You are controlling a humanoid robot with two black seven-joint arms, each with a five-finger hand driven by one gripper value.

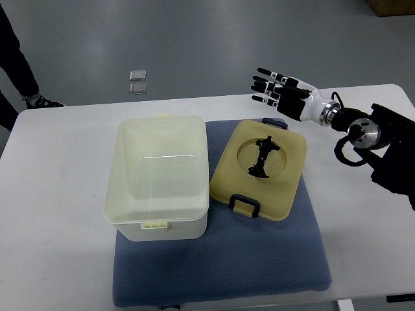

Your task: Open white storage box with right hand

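We see the right hand (280, 91), fingers spread and empty at upper right, well apart from the open white storage box (157, 173); reaching leftward, it may snag the tan lid (259, 168) lying between.

You see a creamy white storage box (159, 175) on a blue-grey mat (220, 272), a yellowish-beige lid (259, 170) with dark navy latches, a white tabletop (52, 194), and a black-and-white right hand (280, 94).
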